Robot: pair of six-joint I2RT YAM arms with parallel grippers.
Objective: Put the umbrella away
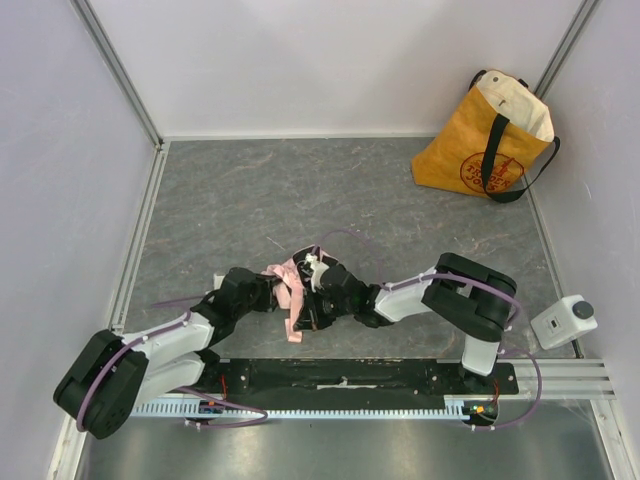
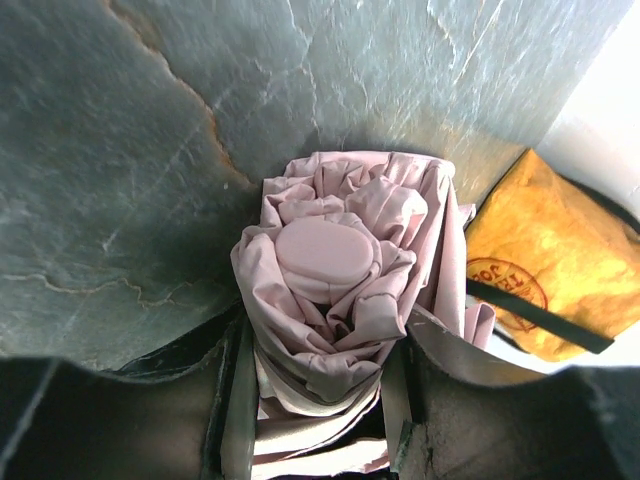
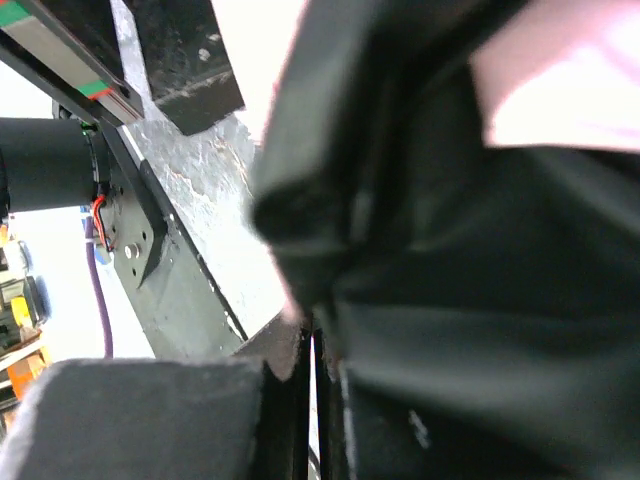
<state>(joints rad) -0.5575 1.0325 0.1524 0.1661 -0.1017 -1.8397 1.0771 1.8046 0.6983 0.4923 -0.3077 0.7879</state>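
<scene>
Left gripper [image 2: 318, 395] jaws clamped either side of the bundled pink umbrella [image 2: 325, 255], right gripper [image 3: 310, 370] pinched fully closed just beside it, at the table's [image 1: 250, 190] near middle, well apart from the yellow tote bag [image 1: 470, 150] far right.

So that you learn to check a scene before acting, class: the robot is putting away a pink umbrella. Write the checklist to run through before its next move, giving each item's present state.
1. The umbrella is folded up: ok.
2. The left gripper clamps it on both sides: ok.
3. The right gripper is shut, but does it pinch the fabric? Cannot tell, as its view is blocked.
4. All fabric is tucked in: not ok, a strip hangs loose.
5. The yellow tote bag is upright with its mouth open: ok.
6. The table between umbrella and bag is free of objects: ok.
</scene>
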